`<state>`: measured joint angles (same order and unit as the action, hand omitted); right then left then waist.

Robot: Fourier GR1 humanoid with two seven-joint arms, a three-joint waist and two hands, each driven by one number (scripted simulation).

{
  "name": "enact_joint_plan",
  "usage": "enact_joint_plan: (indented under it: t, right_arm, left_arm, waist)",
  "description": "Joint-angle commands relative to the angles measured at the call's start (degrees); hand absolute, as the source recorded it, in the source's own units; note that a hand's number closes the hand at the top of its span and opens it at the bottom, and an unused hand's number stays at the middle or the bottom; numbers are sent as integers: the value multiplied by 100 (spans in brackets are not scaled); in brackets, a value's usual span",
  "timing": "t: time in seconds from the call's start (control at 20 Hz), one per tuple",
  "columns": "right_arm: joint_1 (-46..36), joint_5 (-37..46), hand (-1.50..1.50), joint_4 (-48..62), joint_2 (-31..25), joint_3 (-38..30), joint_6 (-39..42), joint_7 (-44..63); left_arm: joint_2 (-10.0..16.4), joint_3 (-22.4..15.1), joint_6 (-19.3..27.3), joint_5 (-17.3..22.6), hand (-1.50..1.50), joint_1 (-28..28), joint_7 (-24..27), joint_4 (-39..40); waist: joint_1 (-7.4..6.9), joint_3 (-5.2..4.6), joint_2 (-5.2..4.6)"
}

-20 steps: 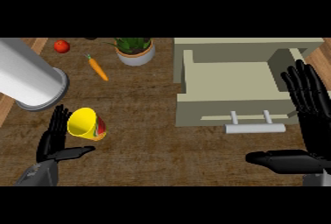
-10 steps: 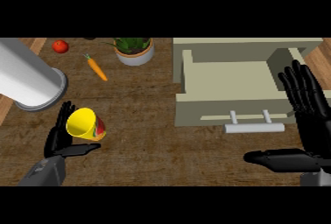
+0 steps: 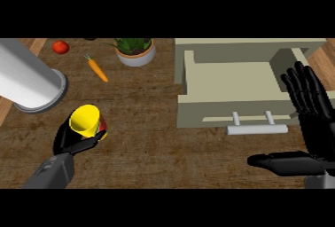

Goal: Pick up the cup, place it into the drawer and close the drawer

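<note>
Left robot hand (image 3: 64,138): my fingers and thumb curl round the cup at the near left of the worktop (image 3: 150,148), since I judge the carry comes next.
Cup (image 3: 83,119): one, yellow, tilted with its mouth up, inside my left grasp and well apart from the drawer. I cannot tell whether it is off the worktop.
Right robot hand (image 3: 315,126): spread, fingers straight and pointing up, resting at the right edge and reaching over the right end of the drawer front. There it is, I judge, handy for the closing push.
Drawer (image 3: 216,108): one, pulled out, so the cup can go in from above.
Handle (image 3: 256,129): one pale bar on two posts.
Far side: one carrot (image 3: 98,69), one red fruit (image 3: 60,46), one potted plant (image 3: 134,52) and one grey cylinder (image 3: 29,86), all off my path, I judge.
</note>
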<state>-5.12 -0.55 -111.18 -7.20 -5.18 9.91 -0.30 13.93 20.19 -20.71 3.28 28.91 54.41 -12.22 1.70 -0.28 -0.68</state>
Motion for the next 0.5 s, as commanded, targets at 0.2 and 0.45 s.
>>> enact_joint_plan:
  t: [0.2,0.45]
  right_arm:
    - [-111,113,-150,212,30,18,-63,-52]
    - [136,116,-150,22,-6,36,14,-77]
  left_arm:
    - [-67,0,-1599,197,150,5,358,-127]
    - [-38,81,-1254,298,150,15,627,-384]
  waist:
    - [-37,2,3]
    - [-27,7,18]
